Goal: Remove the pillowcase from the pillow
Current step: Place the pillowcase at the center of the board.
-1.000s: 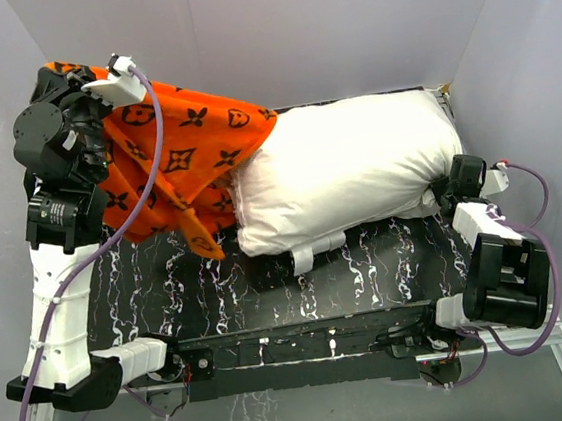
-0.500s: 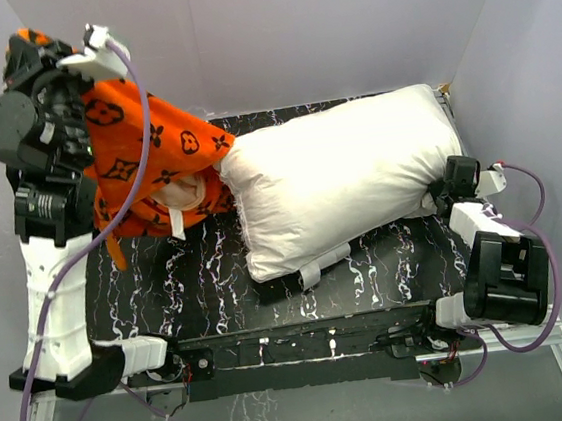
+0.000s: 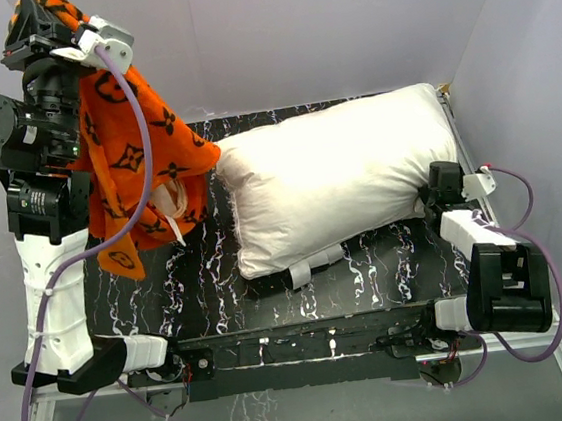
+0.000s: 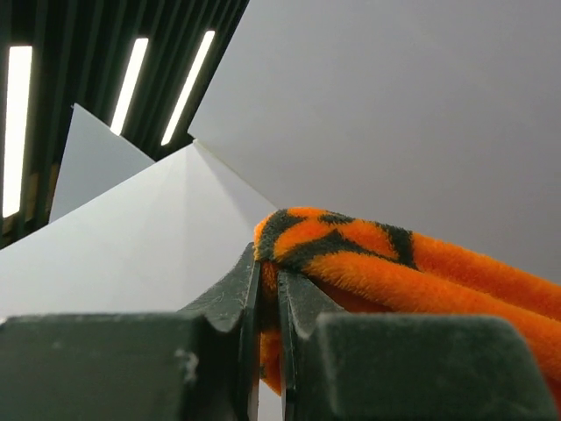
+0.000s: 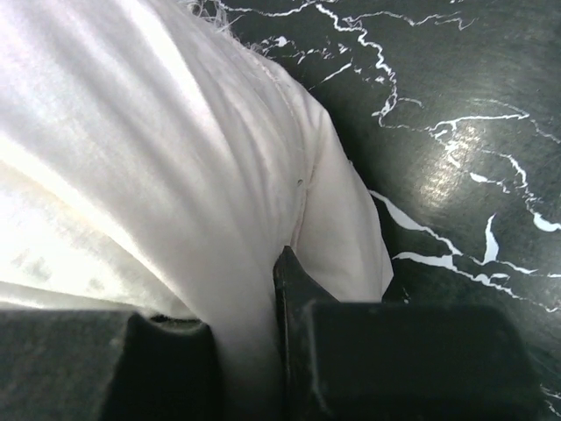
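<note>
Top: pillowcase hung from left arm, hem at pillow on table; snag possible | Left wrist: left end effector clamped thin plush fold; slip risk | Right wrist: right end effector gripped pillow corner; drag risk

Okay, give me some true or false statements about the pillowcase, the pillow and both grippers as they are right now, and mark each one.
1. The left gripper is shut on the pillowcase. True.
2. The pillowcase covers the whole pillow. False: the pillow is almost wholly bare; only its left end meets the orange cloth.
3. The right gripper pinches the pillow's white fabric. True.
4. The pillowcase lies flat on the table. False: it hangs from the raised left gripper.
</note>
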`<state>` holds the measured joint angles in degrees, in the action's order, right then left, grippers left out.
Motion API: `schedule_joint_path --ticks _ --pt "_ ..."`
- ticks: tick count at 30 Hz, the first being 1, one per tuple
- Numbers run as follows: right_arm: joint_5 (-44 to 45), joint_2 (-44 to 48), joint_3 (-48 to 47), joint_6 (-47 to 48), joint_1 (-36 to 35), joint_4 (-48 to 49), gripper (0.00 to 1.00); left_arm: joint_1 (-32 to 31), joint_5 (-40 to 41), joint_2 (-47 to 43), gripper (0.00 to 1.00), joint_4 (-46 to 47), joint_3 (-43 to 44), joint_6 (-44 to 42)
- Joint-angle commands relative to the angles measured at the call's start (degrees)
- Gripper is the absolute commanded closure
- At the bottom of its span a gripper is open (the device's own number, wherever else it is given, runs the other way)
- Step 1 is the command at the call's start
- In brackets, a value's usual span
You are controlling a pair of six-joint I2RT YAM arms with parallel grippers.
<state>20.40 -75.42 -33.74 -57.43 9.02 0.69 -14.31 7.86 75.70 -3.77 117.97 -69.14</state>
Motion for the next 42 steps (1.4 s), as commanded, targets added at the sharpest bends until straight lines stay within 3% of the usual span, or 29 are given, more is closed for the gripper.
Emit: schedule_joint_path --ticks 1,6,14,15,17,18,21,22,29,33,36,42 --pt "1.28 -0.88 0.70 -2.68 -4.64 -3.40 0.92 0.32 -7.73 -1.09 1.00 6.26 1.66 9.46" --pt "3.72 -2.11 -1.68 -3.50 -11.01 -3.58 0.92 0.27 -12.99 -1.10 1.00 -1.27 1.96 21.37" --pt "6.40 0.41 -1.76 -5.13 -14.60 -4.07 0.92 0.26 -23.36 -6.09 0.98 -13.82 -22.36 37.86" --pt "7.46 1.50 -1.44 -4.50 -14.64 -4.03 0.91 0.30 -24.12 -6.03 0.91 -15.04 -25.06 37.93" --pt "9.81 4.22 -0.92 -2.98 -14.57 -3.96 0.81 0.30 -24.35 -5.06 0.53 -18.17 -29.46 36.69" --pt "11.19 5.80 -0.79 -2.43 -14.45 -3.94 0.72 0.32 -24.00 -4.39 0.36 -19.90 -31.15 35.91" --pt "11.53 10.37 -1.19 -0.28 -13.26 -3.86 0.53 0.27 -22.11 -3.19 0.08 -24.22 -35.93 33.78" --pt "11.56 11.56 -1.73 0.74 -13.17 -3.88 0.47 0.30 -21.88 -3.24 0.04 -25.10 -37.05 32.82" --pt "9.43 18.26 -5.00 8.58 -13.13 -4.89 0.03 0.29 -20.44 -7.07 0.03 -24.54 -38.10 31.80" --pt "11.18 22.37 -4.00 12.14 -13.13 -5.59 0.02 0.38 -15.67 -8.02 0.03 -23.02 -36.23 40.79" --pt "17.04 27.40 0.60 17.29 -13.14 -2.19 0.02 1.68 -11.66 -10.83 0.03 -15.95 -42.56 46.25" --pt "21.23 39.06 17.94 32.81 -13.12 21.02 0.02 6.39 -3.15 -15.03 0.03 1.27 -60.89 62.06"
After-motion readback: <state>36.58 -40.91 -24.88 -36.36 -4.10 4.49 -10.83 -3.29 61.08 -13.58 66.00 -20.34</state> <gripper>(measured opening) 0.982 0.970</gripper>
